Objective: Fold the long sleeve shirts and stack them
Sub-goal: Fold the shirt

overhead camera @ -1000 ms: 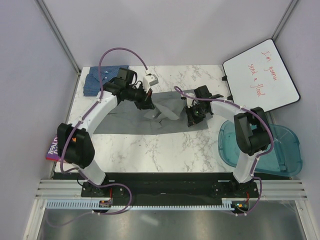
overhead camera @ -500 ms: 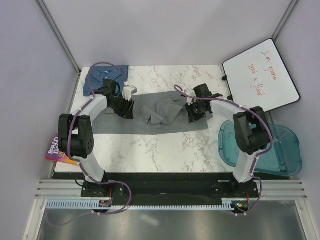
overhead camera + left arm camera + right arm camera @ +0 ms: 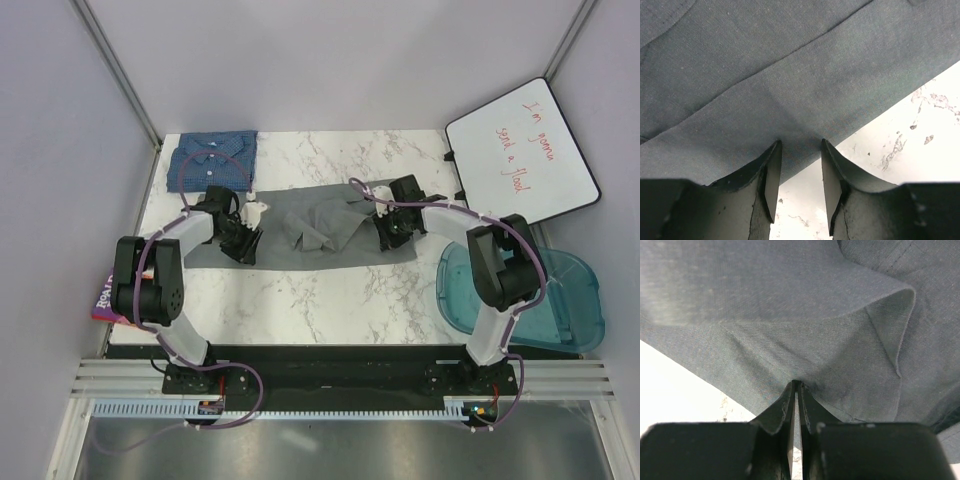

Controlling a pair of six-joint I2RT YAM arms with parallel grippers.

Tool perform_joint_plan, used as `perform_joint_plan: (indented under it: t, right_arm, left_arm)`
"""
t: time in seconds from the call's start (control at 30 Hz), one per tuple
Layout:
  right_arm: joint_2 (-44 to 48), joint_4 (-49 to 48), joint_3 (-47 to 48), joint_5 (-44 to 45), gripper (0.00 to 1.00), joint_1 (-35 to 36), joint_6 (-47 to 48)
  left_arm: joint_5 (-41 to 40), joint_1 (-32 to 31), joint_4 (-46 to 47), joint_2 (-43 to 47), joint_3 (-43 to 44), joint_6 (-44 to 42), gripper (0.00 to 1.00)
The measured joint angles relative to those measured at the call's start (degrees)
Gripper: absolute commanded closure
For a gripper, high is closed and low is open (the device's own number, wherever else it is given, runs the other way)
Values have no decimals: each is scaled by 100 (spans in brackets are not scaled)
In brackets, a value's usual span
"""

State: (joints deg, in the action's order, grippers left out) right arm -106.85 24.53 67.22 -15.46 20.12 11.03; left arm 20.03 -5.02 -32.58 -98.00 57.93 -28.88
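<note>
Two shirts: blue shirt (image 3: 210, 165) folded, grey shirt (image 3: 320, 232) clenched in right jaws, left jaws released, one book (image 3: 101, 300) half-hidden.

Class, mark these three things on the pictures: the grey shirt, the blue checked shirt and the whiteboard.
grey shirt (image 3: 320, 225): top external view, on its crumpled middle.
blue checked shirt (image 3: 212, 168): top external view, on its folded front.
whiteboard (image 3: 520, 150): top external view, on its white writing face.

Marble table (image 3: 330, 300) under spread grey shirt (image 3: 300, 250) and folded blue shirt (image 3: 205, 160)
</note>
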Motion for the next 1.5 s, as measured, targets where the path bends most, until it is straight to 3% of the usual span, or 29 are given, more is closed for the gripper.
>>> perform_joint_plan:
  t: [0.17,0.37,0.53,0.57,0.6,0.63,0.67,0.73,0.83,1.07,1.13,1.27,1.33,1.43,1.5]
  right_arm:
    - [407,96,-472,-66,88,2,107]
    - [1172,861,-815,-407,76,-4,229]
    - [2013,1147,-470,-894,41,103,256]
    - [2120,1150,-328,-940,32,192,249]
    - [2190,1128,-181,-925,29,328,256]
    - [2212,1104,-68,-905,27,461,240]
    - [2199,1086,181,-820,19,671,308]
    - [2100,1088,446,-730,18,1137,321]
    - [1580,1032,1169,-610,18,1711,337]
    - [-332,866,2542,-586,17,2203,-39]
    - [-684,887,2623,-575,20,2205,-118]
    - [-1246,973,2651,-546,71,2199,-192]
    - [-1340,1025,2651,-623,87,2168,-190]
    - [-1329,927,2653,-1196,99,2020,-404]
    - [-1309,750,2653,-1764,100,1762,-651]
  left_arm:
    - [90,2,72,352,-415,-92,55]
    - [656,7,-540,903,-791,-122,42]
    - [1641,22,-754,1773,-748,28,34]
    - [1836,52,-748,1910,-708,133,17]
    - [2037,98,-719,2017,-671,249,16]
    - [2181,155,-682,2090,-643,306,8]
    - [2332,247,-616,2168,-623,463,7]
    - [2546,492,-474,2328,-616,723,1]
    - [2693,940,-313,2553,-616,1084,1]
    - [3005,1668,-129,2800,-645,1679,1]
    - [3025,1692,-66,2852,-713,1788,1]
    - [3128,1694,356,3211,-1176,2079,1]
    - [3268,1694,538,3418,-1412,2162,1]
    - [3641,1685,719,3491,-1537,2240,1]
    - [3821,1622,1014,3388,-1578,2437,1]
